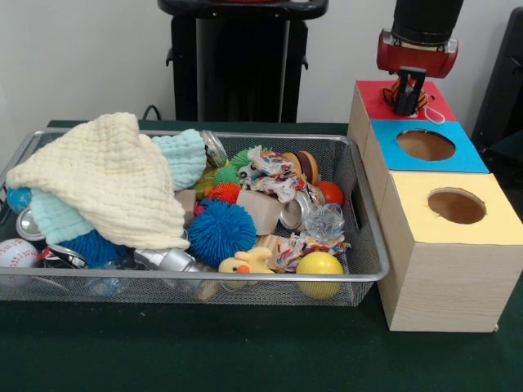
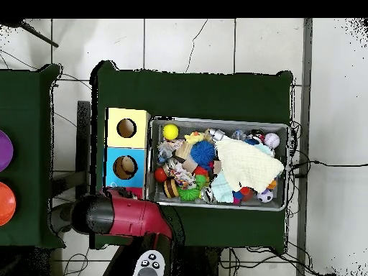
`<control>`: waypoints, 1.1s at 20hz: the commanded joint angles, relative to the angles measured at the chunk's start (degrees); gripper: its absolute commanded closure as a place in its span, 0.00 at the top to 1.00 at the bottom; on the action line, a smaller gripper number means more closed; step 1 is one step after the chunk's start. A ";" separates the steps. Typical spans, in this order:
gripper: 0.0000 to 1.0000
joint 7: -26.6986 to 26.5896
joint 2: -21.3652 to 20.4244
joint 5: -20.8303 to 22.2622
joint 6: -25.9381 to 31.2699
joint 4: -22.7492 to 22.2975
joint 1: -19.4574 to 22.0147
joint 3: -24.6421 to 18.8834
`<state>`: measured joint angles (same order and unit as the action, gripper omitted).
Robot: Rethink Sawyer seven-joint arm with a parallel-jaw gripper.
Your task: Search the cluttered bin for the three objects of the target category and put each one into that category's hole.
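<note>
My gripper [image 1: 408, 104] hangs over the red top [image 1: 372, 96] of the far wooden box, right at its hole, which it hides. It is shut on a small orange plush with dark stripes, the tiger [image 1: 422, 101]; a white loop of string hangs from it. In the overhead view the red arm [image 2: 122, 215] covers that box. The wire mesh bin [image 1: 245, 280] is full of toys and also shows in the overhead view [image 2: 215, 121]. The yellow duck [image 1: 245, 263] lies at its near rim. No teddy bear shows.
The blue-topped box [image 1: 458, 159] and the yellow-topped box [image 1: 490, 224] stand in a row nearer the camera. A cream cloth [image 1: 106, 180] covers the bin's left half. A blue spiky ball [image 1: 221, 231], a yellow ball [image 1: 319, 269] and rope toys [image 1: 274, 175] lie among the clutter.
</note>
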<state>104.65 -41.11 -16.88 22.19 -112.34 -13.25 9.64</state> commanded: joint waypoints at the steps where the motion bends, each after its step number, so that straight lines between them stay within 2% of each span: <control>1: 0.00 11.72 5.15 -2.50 1.01 -2.52 0.72 -5.94; 4: 0.00 12.43 4.51 -2.98 5.62 -1.94 0.39 -5.31; 12: 0.00 12.50 3.86 -2.54 7.49 -1.57 -0.54 -4.14; 16: 0.00 12.60 3.43 -0.76 12.16 1.76 -2.08 -1.43; 20: 0.00 12.89 2.15 -0.36 18.12 4.18 -2.05 -0.33; 22: 0.00 12.77 1.52 -0.36 18.89 4.35 -2.07 -0.26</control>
<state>104.66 -41.11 -17.41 29.37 -111.17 -15.03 10.55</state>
